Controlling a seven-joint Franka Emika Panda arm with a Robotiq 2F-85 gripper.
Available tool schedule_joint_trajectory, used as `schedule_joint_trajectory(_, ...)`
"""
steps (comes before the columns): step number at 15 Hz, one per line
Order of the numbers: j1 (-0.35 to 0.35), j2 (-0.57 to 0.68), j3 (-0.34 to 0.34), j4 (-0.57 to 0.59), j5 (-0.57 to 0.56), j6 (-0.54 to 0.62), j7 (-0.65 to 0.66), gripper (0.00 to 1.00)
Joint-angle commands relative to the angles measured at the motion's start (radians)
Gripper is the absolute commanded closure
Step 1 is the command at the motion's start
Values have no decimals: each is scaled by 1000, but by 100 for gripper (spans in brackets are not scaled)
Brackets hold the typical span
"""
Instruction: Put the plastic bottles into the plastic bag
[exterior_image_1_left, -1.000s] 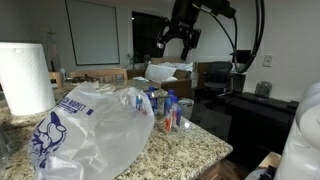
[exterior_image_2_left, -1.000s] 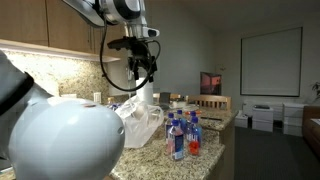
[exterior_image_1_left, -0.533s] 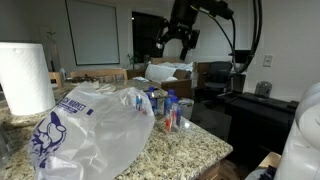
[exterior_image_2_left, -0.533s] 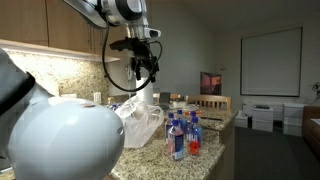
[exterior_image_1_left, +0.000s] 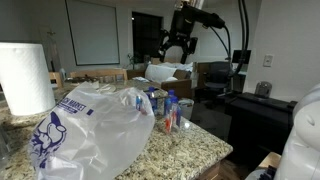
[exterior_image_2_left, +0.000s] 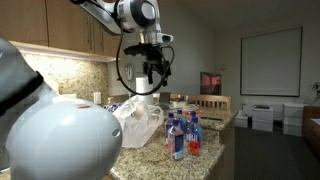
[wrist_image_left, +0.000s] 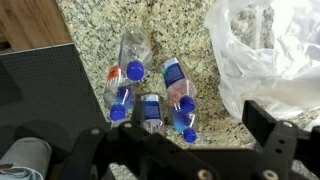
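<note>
One plastic bag (exterior_image_1_left: 92, 130) lies on the granite surface (wrist_image_left: 95, 25). Just beside it, plastic bottles (wrist_image_left: 150, 95) stand clustered near the surface's edge: at least four, exact count unclear. Above them hangs the gripper (wrist_image_left: 180, 150), fingers wide apart, holding nothing.

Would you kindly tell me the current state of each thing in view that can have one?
gripper: open, empty, hovering high above the countertop.
plastic bottles: upright, capped, clustered on the countertop, outside the bag.
plastic bag: puffed and crumpled, lying beside the bottles.
paper towel roll: standing upright.
</note>
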Motion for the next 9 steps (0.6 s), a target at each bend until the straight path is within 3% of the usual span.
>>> schedule_joint_trajectory(1, 4, -3, 1, 2, -2, -2, 2, 0)
schedule_joint_trajectory(9, 6, -10, 3, 2, -2, -2, 2, 0)
